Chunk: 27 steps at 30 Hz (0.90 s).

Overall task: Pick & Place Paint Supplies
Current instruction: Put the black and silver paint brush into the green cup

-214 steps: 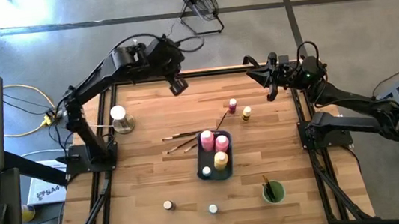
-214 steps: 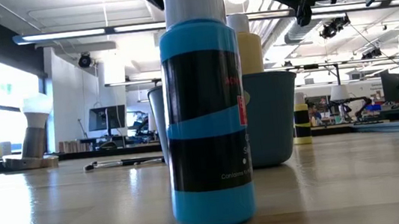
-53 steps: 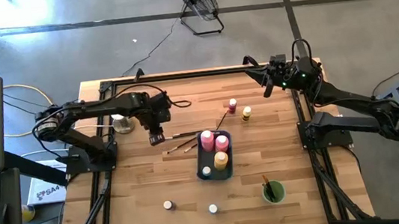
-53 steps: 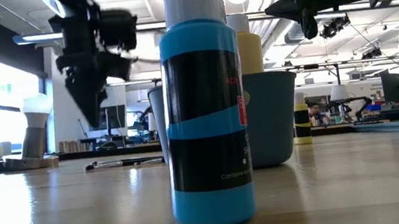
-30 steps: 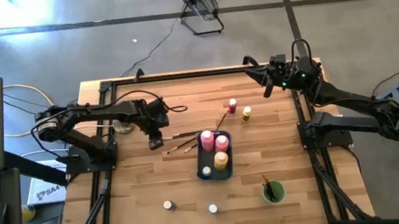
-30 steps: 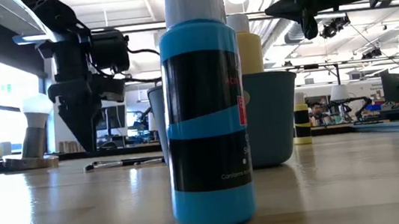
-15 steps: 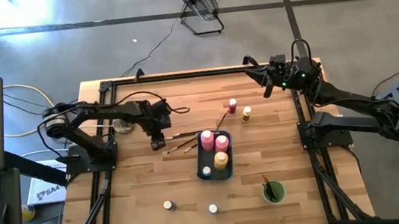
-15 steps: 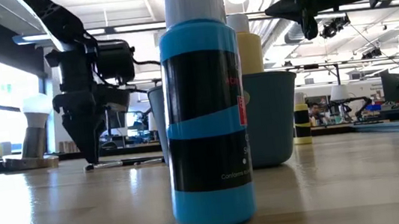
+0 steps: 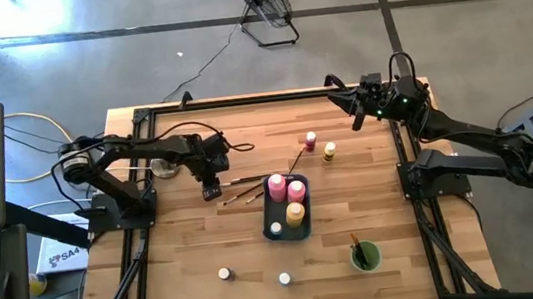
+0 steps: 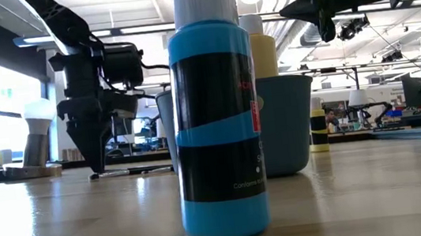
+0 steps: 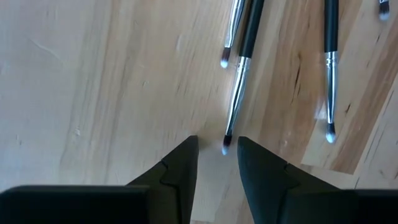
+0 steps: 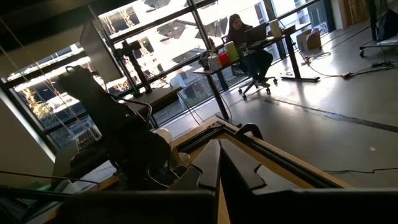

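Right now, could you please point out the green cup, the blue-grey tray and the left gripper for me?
green cup (image 9: 365, 256), high view, on its round green rim.
blue-grey tray (image 9: 276, 215), high view, on a bare patch of its dark floor.
left gripper (image 11: 216, 163), left wrist view, midway between its fingertips.

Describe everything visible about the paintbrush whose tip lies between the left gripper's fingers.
The thin paintbrush with a dark handle, silver metal ferrule and small dark bristle tip lies flat on the light wooden table, one of a loose group of similar brushes. Its bristle end points at the left gripper, whose open fingers straddle the tip at table level without visibly touching it. A neighbouring brush lies close alongside its handle. From above, the group lies just left of the dark tray.
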Motion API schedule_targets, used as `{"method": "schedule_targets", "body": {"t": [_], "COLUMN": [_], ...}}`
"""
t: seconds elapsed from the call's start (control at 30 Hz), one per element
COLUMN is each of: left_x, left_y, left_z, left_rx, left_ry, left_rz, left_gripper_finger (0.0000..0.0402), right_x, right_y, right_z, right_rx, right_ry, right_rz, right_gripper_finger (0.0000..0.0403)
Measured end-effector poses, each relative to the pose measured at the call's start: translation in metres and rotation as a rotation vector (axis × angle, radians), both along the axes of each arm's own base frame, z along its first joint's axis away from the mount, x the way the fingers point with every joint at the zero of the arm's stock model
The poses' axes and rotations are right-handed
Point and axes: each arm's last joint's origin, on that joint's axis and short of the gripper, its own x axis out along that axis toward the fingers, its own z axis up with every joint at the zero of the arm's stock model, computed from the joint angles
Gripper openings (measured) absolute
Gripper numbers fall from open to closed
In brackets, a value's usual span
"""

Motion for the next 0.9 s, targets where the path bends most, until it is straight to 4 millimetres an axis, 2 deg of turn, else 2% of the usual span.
{"method": "schedule_targets", "body": {"t": [0.2,0.67,0.9], "left_x": [0.002,0.010,0.011], "left_y": [-0.002,-0.028,-0.032], "left_z": [0.000,-0.001,-0.001], "left_rx": [0.013,0.121,0.136], "left_ry": [-0.003,0.037,0.042], "left_rz": [0.007,0.014,0.032], "left_gripper_finger": [0.0115,0.0115,0.0112], "right_x": [0.000,0.000,0.000], "right_y": [0.000,0.000,0.000], "right_z": [0.000,0.000,0.000], "right_rx": [0.000,0.000,0.000], "right_ry": [0.000,0.000,0.000], "right_rz": [0.000,0.000,0.000], "right_gripper_finger": [0.0002,0.0002,0.0002]}}
